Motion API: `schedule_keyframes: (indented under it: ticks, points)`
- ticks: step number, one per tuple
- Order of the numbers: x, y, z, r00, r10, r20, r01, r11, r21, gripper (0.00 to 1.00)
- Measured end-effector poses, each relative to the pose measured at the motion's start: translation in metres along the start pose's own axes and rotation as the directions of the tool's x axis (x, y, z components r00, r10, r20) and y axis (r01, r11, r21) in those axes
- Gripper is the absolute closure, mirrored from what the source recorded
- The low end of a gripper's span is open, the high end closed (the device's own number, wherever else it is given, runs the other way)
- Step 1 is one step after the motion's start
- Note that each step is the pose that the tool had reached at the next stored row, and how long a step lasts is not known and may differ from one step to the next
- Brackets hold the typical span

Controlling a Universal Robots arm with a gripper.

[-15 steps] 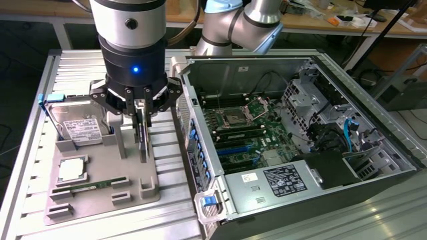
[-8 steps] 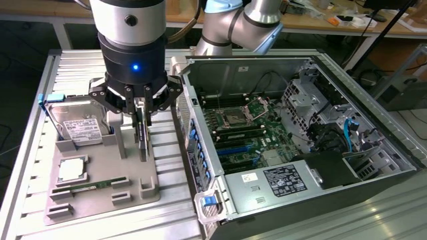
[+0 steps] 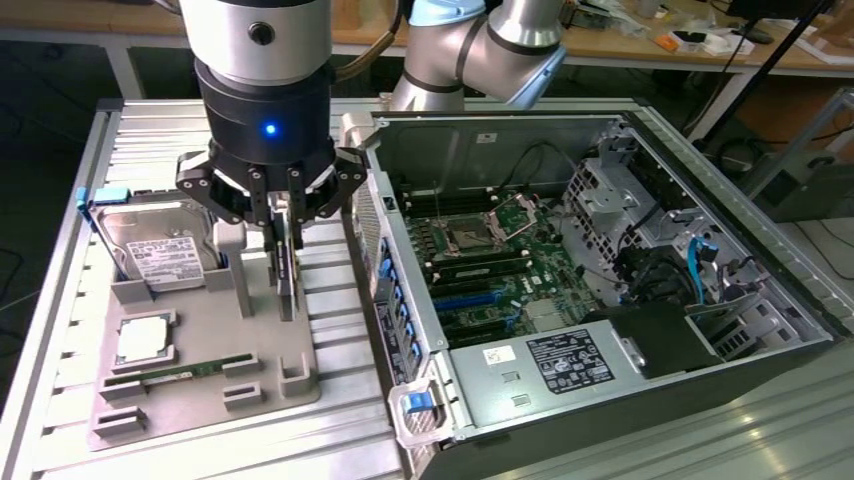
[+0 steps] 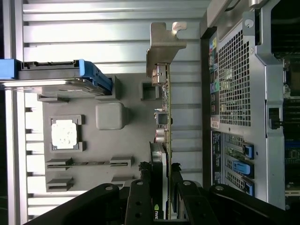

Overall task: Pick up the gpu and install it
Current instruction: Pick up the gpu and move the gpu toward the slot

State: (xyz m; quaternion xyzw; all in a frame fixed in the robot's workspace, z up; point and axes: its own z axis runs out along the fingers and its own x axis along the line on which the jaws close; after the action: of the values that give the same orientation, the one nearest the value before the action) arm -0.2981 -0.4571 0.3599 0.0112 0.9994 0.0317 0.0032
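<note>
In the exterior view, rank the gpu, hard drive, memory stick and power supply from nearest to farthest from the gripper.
1. gpu, upright on the tray, clamped in the gripper.
2. hard drive, just to the exterior view's left.
3. memory stick, farther down the tray.
4. power supply, inside the case, exterior view's right.

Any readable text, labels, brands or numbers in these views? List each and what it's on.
Nothing reads clearly enough to quote.
White label on the boxy silver hard drive: print too small.
Black label on the power supply in the open computer case: white print, too small.
White sticker beside it: too small.
Black cooler of the green gpu card: small logo mark, illegible.
</note>
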Motion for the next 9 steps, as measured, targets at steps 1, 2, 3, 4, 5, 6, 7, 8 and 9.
schedule_keyframes:
  ticks: [1, 2, 3, 4, 5, 6, 7, 8, 9]
  points:
    - [0.0, 0.0, -0.0004, 1.0, 0.0, 0.0, 0.0, 1.0, 0.0, 0.73]
    - [0.0, 0.0001, -0.0008, 1.0, 0.0, 0.0, 0.0, 1.0, 0.0, 0.73]
    - [0.0, 0.0001, -0.0013, 1.0, 0.0, 0.0, 0.0, 1.0, 0.0, 0.73]
    - [0.0, 0.0001, -0.0017, 1.0, 0.0, 0.0, 0.0, 1.0, 0.0, 0.73]
    - [0.0, 0.0001, -0.0022, 1.0, 0.0, 0.0, 0.0, 1.0, 0.0, 0.73]
    - [0.0, 0.0002, -0.0028, 1.0, 0.0, 0.0, 0.0, 1.0, 0.0, 0.73]
    - [0.0, 0.0002, -0.0032, 1.0, 0.0, 0.0, 0.0, 1.0, 0.0, 0.73]
    - [0.0, 0.0002, -0.0038, 1.0, 0.0, 0.0, 0.0, 1.0, 0.0001, 0.73]
    - [0.0, 0.0003, -0.0042, 1.0, 0.0, 0.0, 0.0, 1.0, 0.0, 0.73]
